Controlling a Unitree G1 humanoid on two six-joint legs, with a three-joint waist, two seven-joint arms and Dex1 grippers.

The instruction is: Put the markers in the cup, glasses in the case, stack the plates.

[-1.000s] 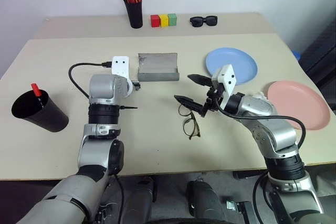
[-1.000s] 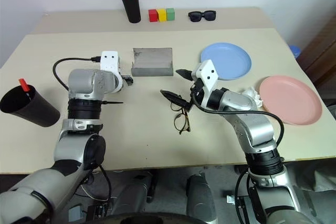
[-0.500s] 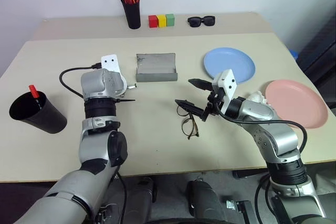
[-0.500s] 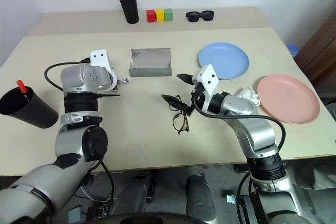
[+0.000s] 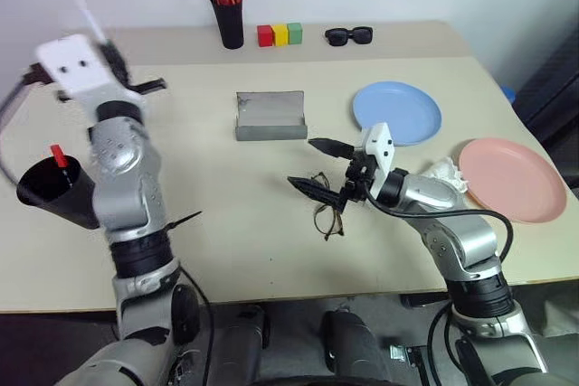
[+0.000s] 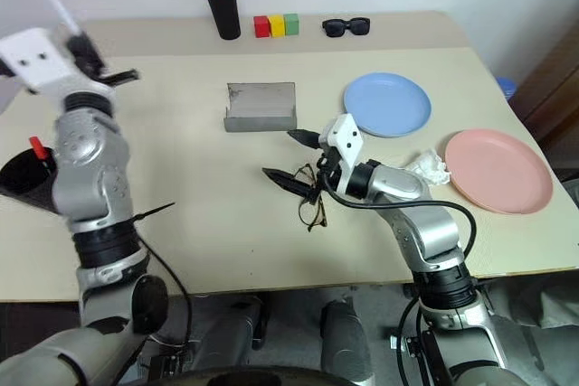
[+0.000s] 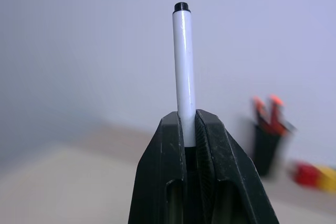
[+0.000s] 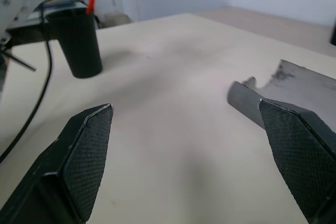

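1 white marker (image 7: 184, 72) – light, slick – sits pinched in the closed left end effector (image 7: 190, 129). Right end effector (image 5: 319, 165) gapes empty near 12 o'clock of the fragile glasses (image 5: 327, 214); grip their bridge.

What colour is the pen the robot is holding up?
White with a black tip, the marker clamped in the left gripper; best in the left wrist view.

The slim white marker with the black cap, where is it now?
The white marker is clamped in the raised left gripper, above the table's left side, over the wide black cup.
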